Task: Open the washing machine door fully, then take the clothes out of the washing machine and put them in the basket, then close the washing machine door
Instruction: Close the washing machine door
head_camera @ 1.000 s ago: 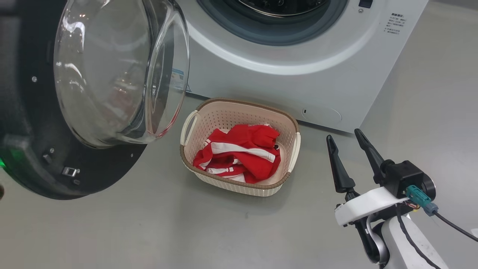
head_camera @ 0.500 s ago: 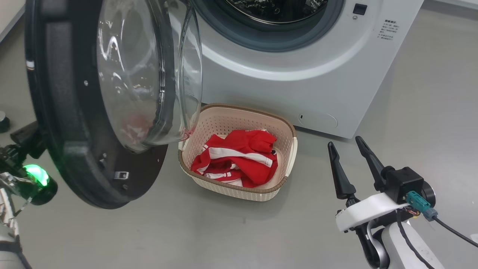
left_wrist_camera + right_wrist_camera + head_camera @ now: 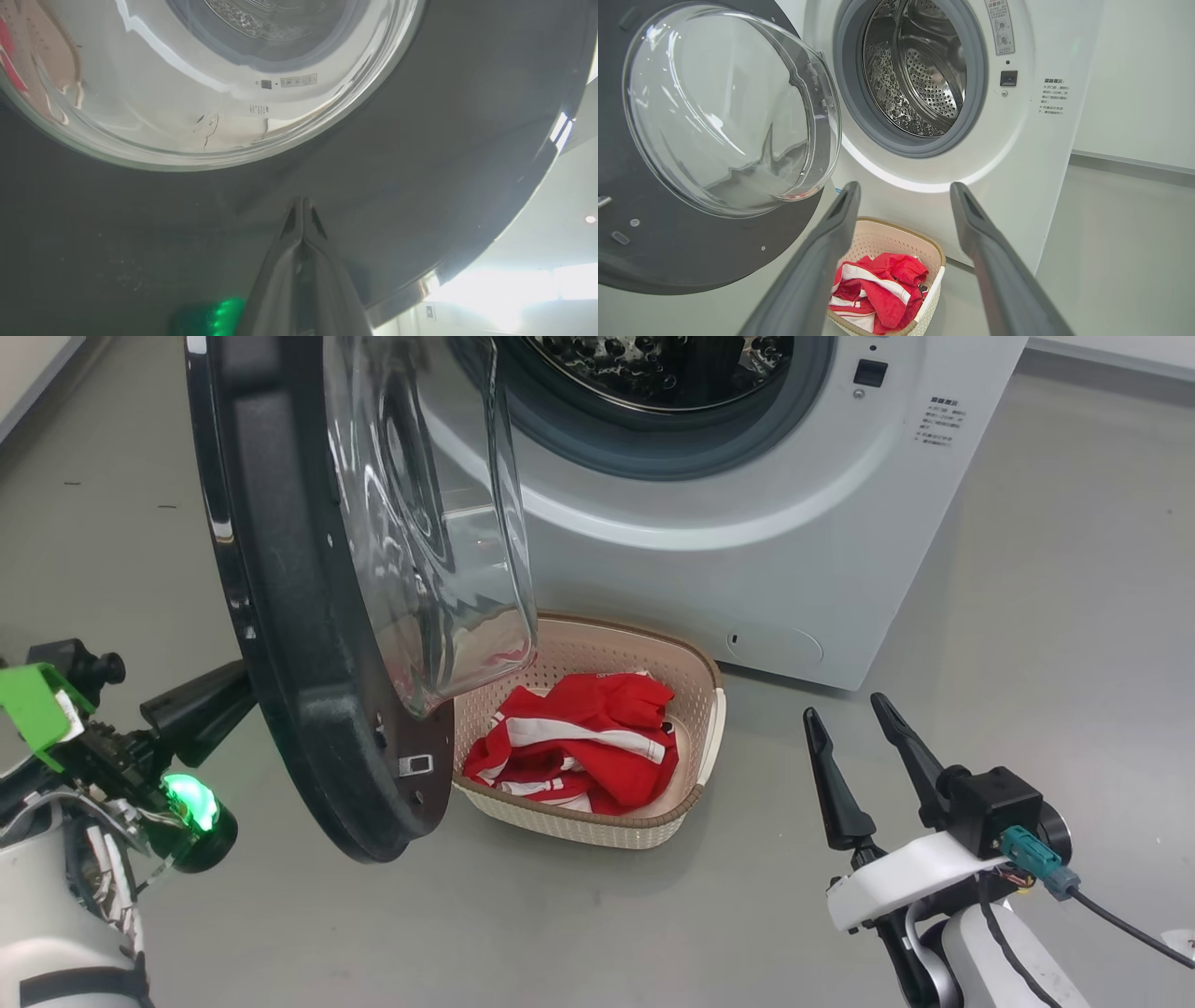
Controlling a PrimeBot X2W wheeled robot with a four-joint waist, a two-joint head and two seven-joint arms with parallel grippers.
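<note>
The washing machine door (image 3: 280,616) stands partly open, almost edge-on in the head view, its glass bowl (image 3: 429,523) hanging over the basket's left end. My left gripper (image 3: 238,686) is shut, with its tips (image 3: 302,205) pressed on the door's black outer rim (image 3: 420,140). The red and white clothes (image 3: 579,742) lie in the cream basket (image 3: 695,667), which sits on the floor in front of the washing machine (image 3: 747,569). The steel drum (image 3: 924,70) looks empty. Right of the basket, my right gripper (image 3: 844,707) hangs open and holds nothing.
Grey floor runs to the right of the washing machine and in front of the basket. A white wall (image 3: 1134,70) stands behind the machine on the right. The door's latch side (image 3: 415,765) hangs low beside the basket's left handle.
The door has swung toward the machine's opening and now overlaps the basket. My left gripper has come into view behind it. The head camera has shifted; the right arm has barely moved.
</note>
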